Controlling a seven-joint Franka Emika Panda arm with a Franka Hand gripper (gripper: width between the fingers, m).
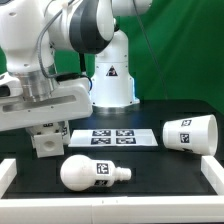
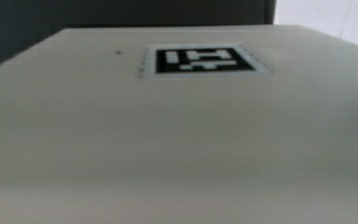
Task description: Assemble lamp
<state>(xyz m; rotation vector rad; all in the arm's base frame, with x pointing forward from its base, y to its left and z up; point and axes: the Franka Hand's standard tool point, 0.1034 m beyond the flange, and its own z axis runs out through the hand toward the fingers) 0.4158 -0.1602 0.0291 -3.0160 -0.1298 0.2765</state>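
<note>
Looking over the exterior view, I have the arm bent low on the exterior view's left, with the gripper [image 1: 46, 127] right down on top of the square lamp base [image 1: 50, 147]. The hand's body hides the fingers, so I cannot tell whether the pincer is released or clenched on the base. The wrist view is almost filled by a broad white face of the base [image 2: 140, 140] bearing one black-and-white tag [image 2: 201, 60]; no fingers show there. The bulb [image 1: 88, 173] lies on its side on the black table [image 1: 150, 175], nearer than the base, its narrow neck pointing to the exterior view's right. The marker board [image 1: 112, 137] lies flat just beside the base. The tapered shade [image 1: 190, 133] lies tipped over on the far right, well apart.
</note>
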